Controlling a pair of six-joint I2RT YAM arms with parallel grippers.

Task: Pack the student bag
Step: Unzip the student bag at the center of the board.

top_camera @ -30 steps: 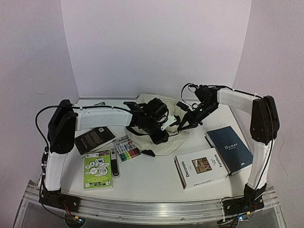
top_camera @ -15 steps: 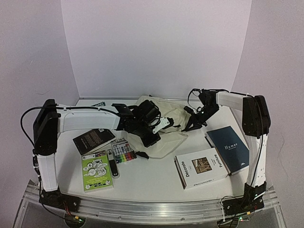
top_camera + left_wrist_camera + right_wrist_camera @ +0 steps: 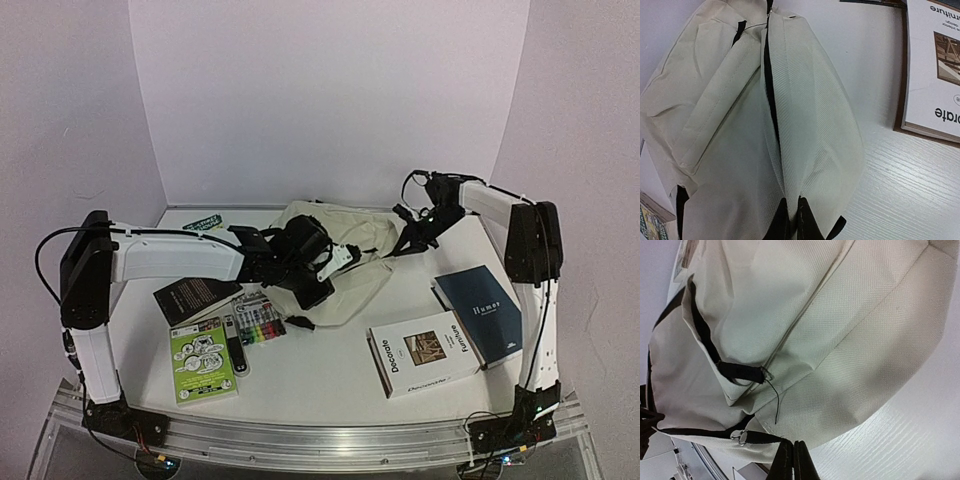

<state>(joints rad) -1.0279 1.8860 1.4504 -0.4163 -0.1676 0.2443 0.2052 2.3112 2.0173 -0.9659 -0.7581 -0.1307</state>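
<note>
On the left of the top view, a green card [image 3: 205, 222] lies at the table's [image 3: 320, 375] back edge. Below it a black book [image 3: 196, 294] sits askew, and a green booklet [image 3: 206, 358] lies near the front edge. A slim black item [image 3: 238, 345] lies just beside the booklet, and a pack of coloured markers [image 3: 262, 318] is close above it.

The left arm reaches across above these to the student bag [image 3: 358, 285], which lies crumpled in the middle of the frame toward the back wall. In the left wrist view the left gripper [image 3: 791, 222] has its fingers pressed together on a raised fold of cream fabric beside the black zipper line.

Below the bag, bare tabletop runs down to the front rail between the markers and the white book [image 3: 422, 352]. This is the widest open patch we see.

Right of centre, the right gripper [image 3: 405, 240] meets the bag's upper right side among black straps. In its wrist view the fingers [image 3: 785, 460] are pressed together at the bag's hem. We cannot tell whether cloth is caught between them.

On the right, the white book touches a dark blue book [image 3: 482, 312], whose far side lies near the table's right edge.
</note>
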